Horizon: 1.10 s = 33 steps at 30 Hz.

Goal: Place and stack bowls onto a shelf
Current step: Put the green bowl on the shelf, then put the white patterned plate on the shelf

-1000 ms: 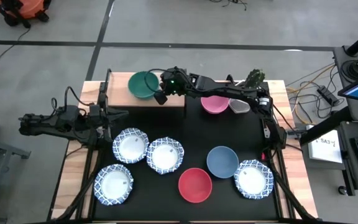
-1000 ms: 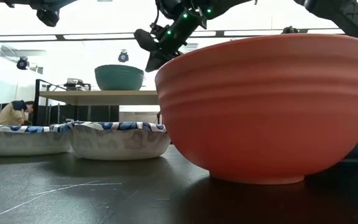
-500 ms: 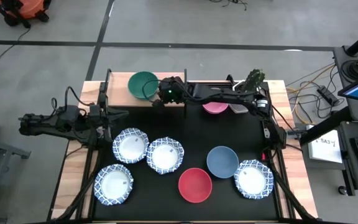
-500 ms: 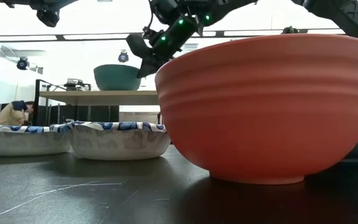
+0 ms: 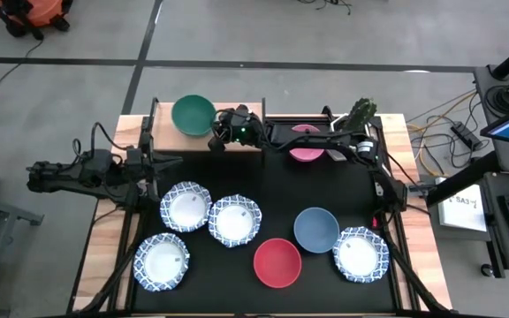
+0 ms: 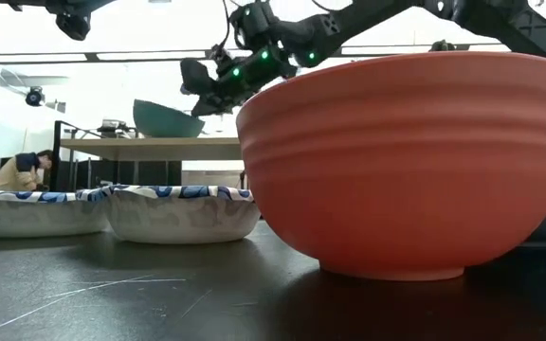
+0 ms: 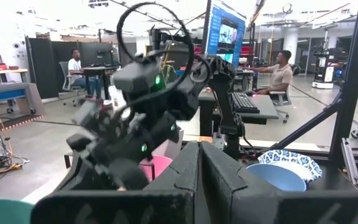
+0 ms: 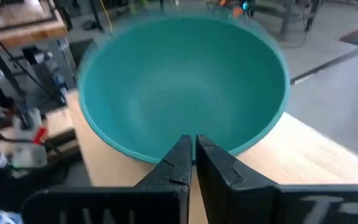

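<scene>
Robotics lab: monitors (image 7: 229, 34), desks, cables.

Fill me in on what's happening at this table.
The right gripper, fingers shut, is pushing the green bowl along the shelf; the bowl is tipped on the shelf top. The left gripper waits shut at the table's left edge. The pink, blue, red and four patterned bowls sit on the table.
</scene>
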Tool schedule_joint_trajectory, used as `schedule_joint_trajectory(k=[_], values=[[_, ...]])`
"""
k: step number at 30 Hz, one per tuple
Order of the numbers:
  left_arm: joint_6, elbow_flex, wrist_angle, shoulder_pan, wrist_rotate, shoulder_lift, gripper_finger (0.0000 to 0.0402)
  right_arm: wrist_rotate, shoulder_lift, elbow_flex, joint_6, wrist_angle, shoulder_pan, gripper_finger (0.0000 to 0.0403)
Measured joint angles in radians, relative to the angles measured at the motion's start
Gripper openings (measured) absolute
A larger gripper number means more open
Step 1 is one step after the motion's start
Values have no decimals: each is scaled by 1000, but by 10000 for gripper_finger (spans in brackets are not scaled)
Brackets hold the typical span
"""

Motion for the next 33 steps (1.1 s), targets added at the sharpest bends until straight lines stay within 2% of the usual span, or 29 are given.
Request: schedule_joint_trajectory(k=[14, 24, 27, 33], values=[[3, 0, -1, 0, 0, 1, 0, 14, 7, 36, -81, 21, 0, 13], [3, 0, -1, 0, 0, 1, 0, 21, 5, 64, -80, -65, -5, 13], [3, 0, -2, 0, 0, 1, 0, 20, -1, 64, -77, -124, -4, 13], [1, 0, -6, 0, 0, 2, 0, 20, -57, 62, -91, -355, 27, 13]])
